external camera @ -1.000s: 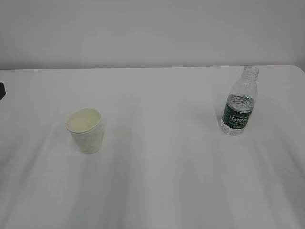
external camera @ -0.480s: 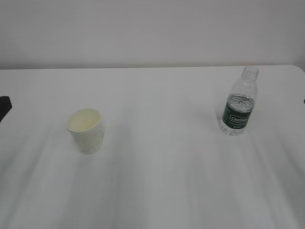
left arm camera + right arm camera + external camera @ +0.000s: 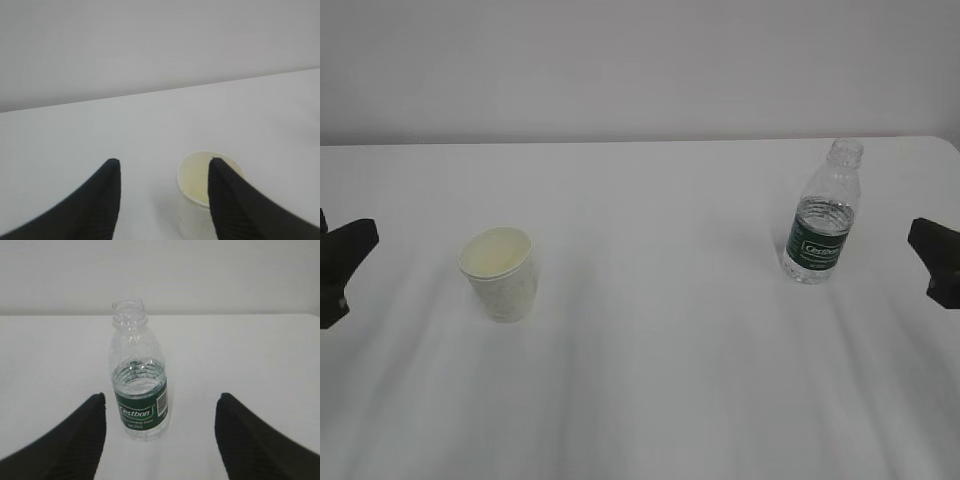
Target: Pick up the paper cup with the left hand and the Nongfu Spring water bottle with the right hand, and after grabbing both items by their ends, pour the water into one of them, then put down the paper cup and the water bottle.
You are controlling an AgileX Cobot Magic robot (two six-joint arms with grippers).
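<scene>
The paper cup (image 3: pixel 500 274) stands upright on the left of the table, white outside and pale cream inside. The Cestbon water bottle (image 3: pixel 823 216) stands upright on the right, capless, with a dark green label and water (image 3: pixel 138 383) up to about the label's top. My left gripper (image 3: pixel 342 262) shows at the left edge, well apart from the cup. In the left wrist view it (image 3: pixel 164 164) is open and empty, with the cup (image 3: pixel 194 179) ahead, partly behind its right finger. My right gripper (image 3: pixel 938 258) is open at the right edge, the bottle (image 3: pixel 140 395) ahead between its spread fingers, untouched.
A white table (image 3: pixel 660 390) carries both things, with a plain pale wall (image 3: pixel 640 60) behind its far edge. The table's far right corner (image 3: pixel 948 141) lies just beyond the bottle.
Both grippers have come into the exterior view, the left from the left edge and the right from the right edge, moving inward. Cup and bottle have not moved.
</scene>
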